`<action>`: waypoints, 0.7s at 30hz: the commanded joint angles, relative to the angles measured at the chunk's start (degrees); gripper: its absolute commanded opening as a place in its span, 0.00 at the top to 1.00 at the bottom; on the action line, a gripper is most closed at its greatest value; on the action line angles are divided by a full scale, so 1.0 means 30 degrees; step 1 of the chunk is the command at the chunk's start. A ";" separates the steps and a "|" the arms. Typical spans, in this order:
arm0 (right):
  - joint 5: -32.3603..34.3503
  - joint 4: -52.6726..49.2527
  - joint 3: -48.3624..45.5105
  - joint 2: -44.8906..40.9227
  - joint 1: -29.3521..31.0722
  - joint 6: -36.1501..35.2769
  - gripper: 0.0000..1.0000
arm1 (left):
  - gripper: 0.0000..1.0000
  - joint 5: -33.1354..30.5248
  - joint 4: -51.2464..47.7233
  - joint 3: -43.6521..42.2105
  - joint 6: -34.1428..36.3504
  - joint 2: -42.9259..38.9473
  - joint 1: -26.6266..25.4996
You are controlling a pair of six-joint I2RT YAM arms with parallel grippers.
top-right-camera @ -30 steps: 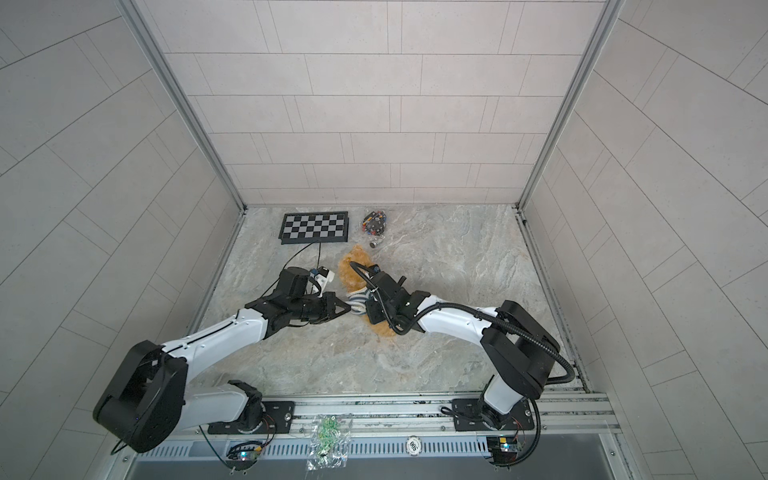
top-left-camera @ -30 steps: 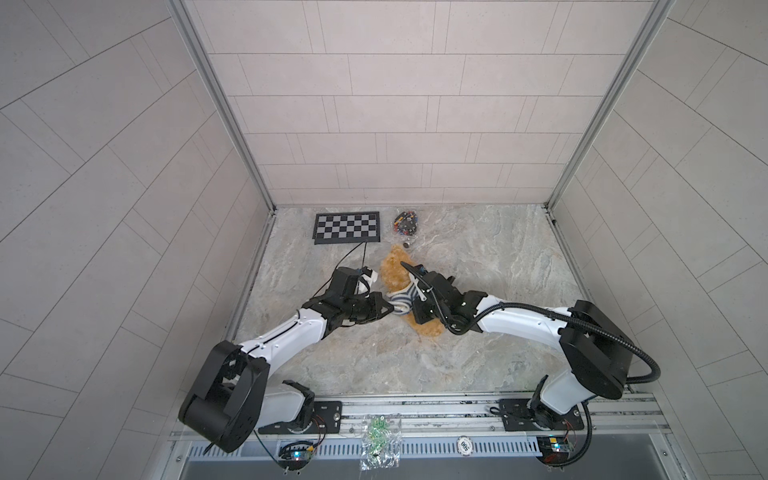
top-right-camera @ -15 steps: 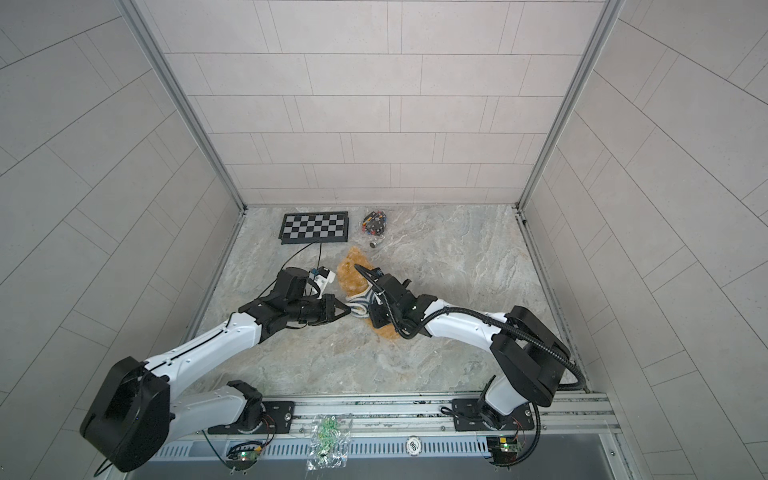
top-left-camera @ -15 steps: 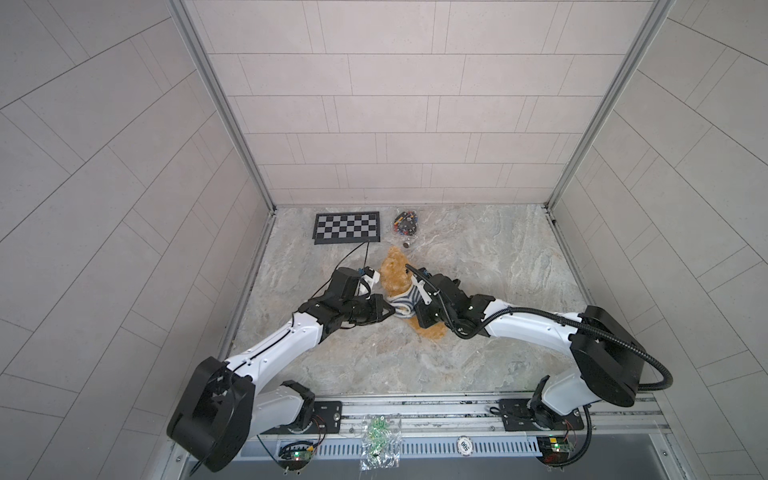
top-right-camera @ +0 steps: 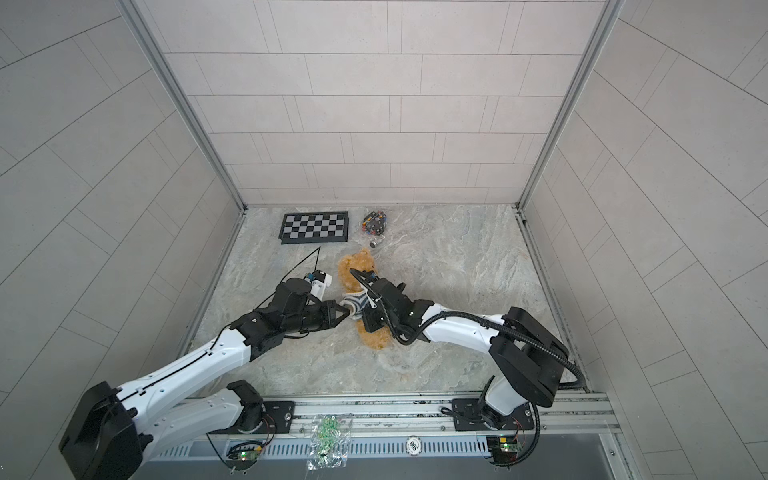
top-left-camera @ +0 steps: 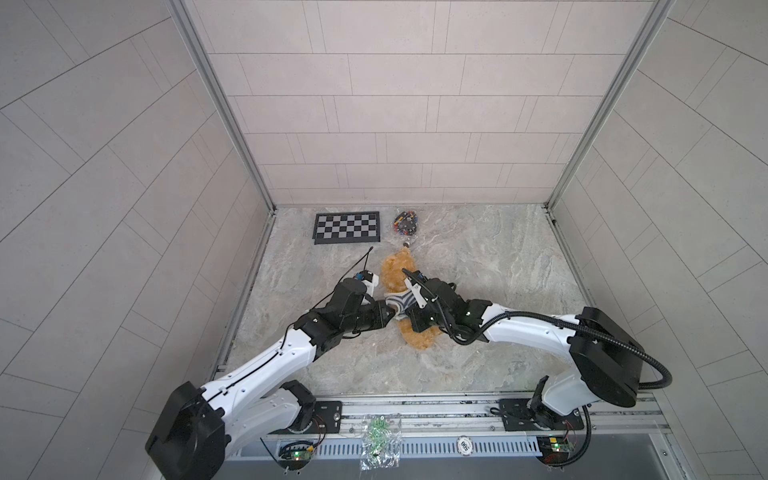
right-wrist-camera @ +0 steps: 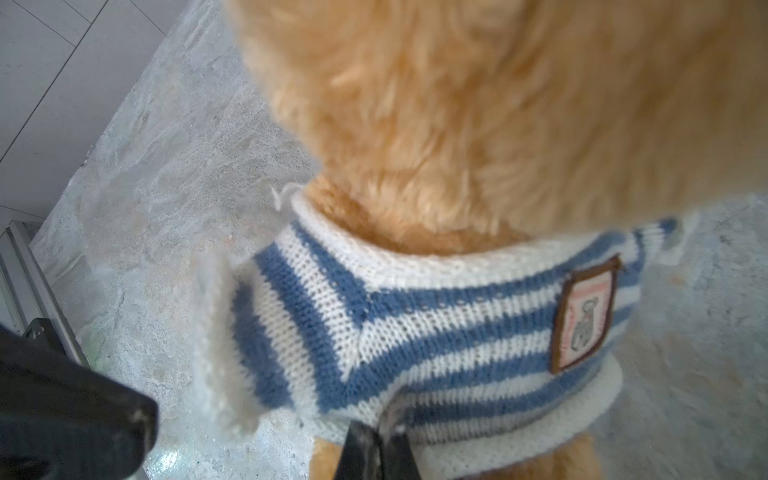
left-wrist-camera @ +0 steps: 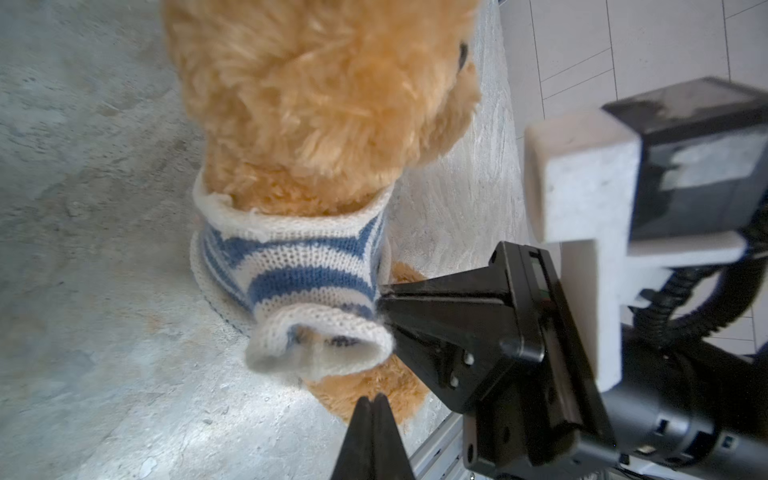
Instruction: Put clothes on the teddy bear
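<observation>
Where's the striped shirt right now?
In both top views the striped shirt is around the torso of the teddy bear, mid-table, between the left pincer and the right pincer.

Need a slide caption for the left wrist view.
Mid-dressing: teddy bear in striped sweater; right gripper pinches the sweater's edge, left gripper shut near the sleeve opening.
</observation>
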 commanded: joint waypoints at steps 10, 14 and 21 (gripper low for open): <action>0.0012 0.0621 -0.0079 0.0327 0.0605 0.0468 1.00 | 0.97 -0.1379 0.2477 -0.0213 -0.1015 0.1893 -0.0157; 0.0000 0.0766 -0.0282 0.0241 0.0664 0.0530 1.00 | 0.89 -0.2775 0.3298 -0.0482 -0.1740 0.2202 -0.0157; -0.0062 0.0916 -0.0401 0.0238 0.0752 0.0542 1.00 | 0.70 -0.4234 0.5328 -0.1081 -0.3399 0.2701 -0.0128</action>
